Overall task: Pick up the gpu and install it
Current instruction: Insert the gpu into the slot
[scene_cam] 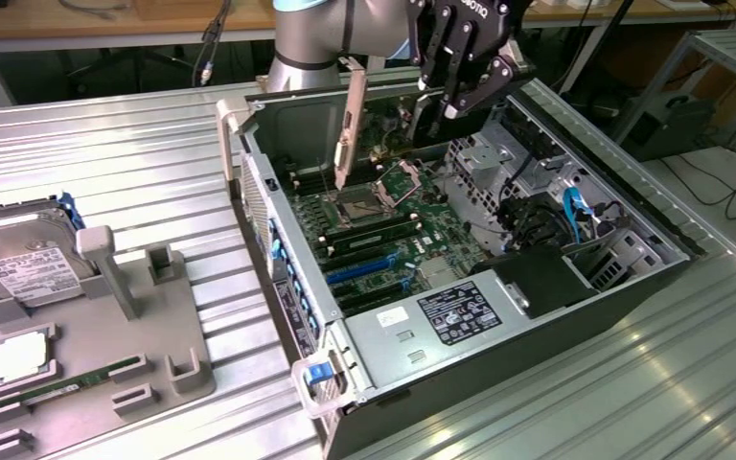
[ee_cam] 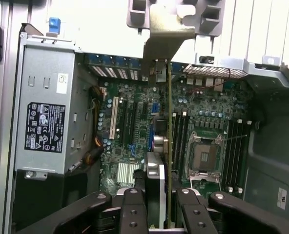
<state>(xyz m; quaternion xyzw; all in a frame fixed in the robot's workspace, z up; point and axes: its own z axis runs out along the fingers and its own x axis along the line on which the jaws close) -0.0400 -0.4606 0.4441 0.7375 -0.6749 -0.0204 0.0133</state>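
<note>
Exterior view: the gpu (scene_cam: 356,91) is held on edge above the open computer case (scene_cam: 624,259), which lies across the middle of the tabletop (scene_cam: 112,163). Its metal bracket (scene_cam: 342,153) hangs down toward the motherboard (scene_cam: 406,230). The jaws are closed partway, onto the card's end.

Wrist view: the gpu (ee_cam: 169,146) is seen edge-on, clamped between the fingers (ee_cam: 134,209), nearer the CPU socket (ee_cam: 203,153) than the white expansion slot (ee_cam: 116,117). If the card is lowered misaligned, the bracket could be caught on the case wall or the connector jammed. A card held by so thin an edge could also be tilted.
</note>
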